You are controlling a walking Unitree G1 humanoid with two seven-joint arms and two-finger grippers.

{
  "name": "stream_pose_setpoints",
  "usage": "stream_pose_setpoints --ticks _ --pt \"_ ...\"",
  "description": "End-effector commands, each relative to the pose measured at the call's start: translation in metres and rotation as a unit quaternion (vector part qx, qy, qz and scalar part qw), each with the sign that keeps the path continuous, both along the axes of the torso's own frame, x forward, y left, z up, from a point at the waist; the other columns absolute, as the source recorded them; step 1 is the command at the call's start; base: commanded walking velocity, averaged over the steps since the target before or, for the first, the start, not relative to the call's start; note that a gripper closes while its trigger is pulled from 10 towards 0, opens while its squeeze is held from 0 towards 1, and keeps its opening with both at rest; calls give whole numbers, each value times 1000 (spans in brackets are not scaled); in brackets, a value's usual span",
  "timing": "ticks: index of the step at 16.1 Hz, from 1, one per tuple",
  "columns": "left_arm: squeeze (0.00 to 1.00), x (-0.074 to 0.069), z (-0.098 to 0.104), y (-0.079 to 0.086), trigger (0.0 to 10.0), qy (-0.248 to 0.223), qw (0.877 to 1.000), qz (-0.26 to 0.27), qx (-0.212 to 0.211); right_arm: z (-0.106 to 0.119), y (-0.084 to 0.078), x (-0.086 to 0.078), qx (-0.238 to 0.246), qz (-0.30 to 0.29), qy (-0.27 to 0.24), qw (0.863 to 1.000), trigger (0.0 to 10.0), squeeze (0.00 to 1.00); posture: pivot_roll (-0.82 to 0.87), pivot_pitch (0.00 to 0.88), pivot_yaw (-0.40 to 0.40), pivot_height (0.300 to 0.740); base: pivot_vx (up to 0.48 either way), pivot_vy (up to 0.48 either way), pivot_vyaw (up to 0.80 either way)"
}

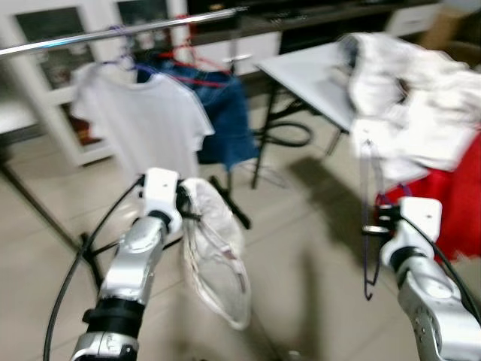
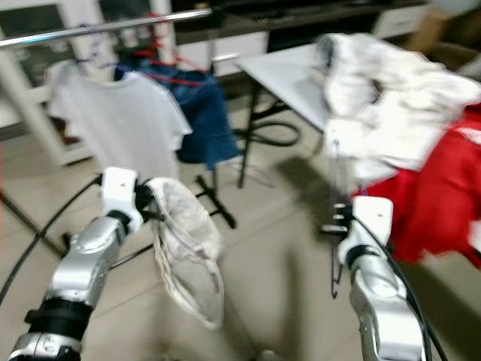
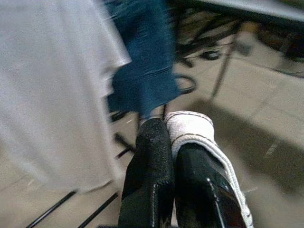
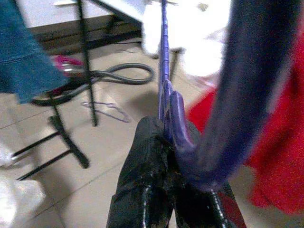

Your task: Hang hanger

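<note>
A purple wire hanger is held on its side by my right gripper, which is shut on its neck at the right. In the right wrist view the hanger runs up out of the shut black fingertips. My left gripper is shut on a white garment that droops below it. The left wrist view shows its fingers pinching the garment's hem. A chrome clothes rail crosses the upper left, well beyond both grippers.
On the rail hang a white T-shirt and a blue denim piece. A white table at the right carries a heap of white clothes, with red cloth draped below. The rack's black legs and a hose lie on the tiled floor.
</note>
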State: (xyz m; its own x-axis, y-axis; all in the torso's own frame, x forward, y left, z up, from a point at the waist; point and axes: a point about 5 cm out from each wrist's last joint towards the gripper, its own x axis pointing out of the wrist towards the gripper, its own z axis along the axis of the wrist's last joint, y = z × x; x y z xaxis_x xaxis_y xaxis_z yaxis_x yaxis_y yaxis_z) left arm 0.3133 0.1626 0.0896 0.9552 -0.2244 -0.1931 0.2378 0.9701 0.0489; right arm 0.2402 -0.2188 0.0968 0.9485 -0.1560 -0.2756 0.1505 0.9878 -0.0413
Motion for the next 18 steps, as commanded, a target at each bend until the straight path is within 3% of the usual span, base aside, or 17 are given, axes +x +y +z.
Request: stream_pose_setpoints --ticks 1,4,9,12,18 --pt "0 6 16 4 10000 -28 1000 1 14 1 6 3 6 5 -3 1000 10000 0 21 0 -18 740 0 0 -800" --pt "0 7 19 -5 10000 -24 1000 -16 7 -1 7 1 8 8 5 1000 10000 0 26 0 -26 740 0 0 -800" --pt "0 6 18 1 10000 -19 1000 -1 4 1 8 8 20 1 8 1000 10000 0 28 0 -15 740 0 0 -800" --pt "0 4 16 -3 10000 -13 1000 -17 4 -5 6 -2 18 -9 28 999 10000 0 13 0 -13 740 0 0 -800" --pt "0 11 21 -10 10000 -16 999 -34 8 -3 7 0 17 -14 31 999 10000 0 7 0 -6 740 0 287 -798"
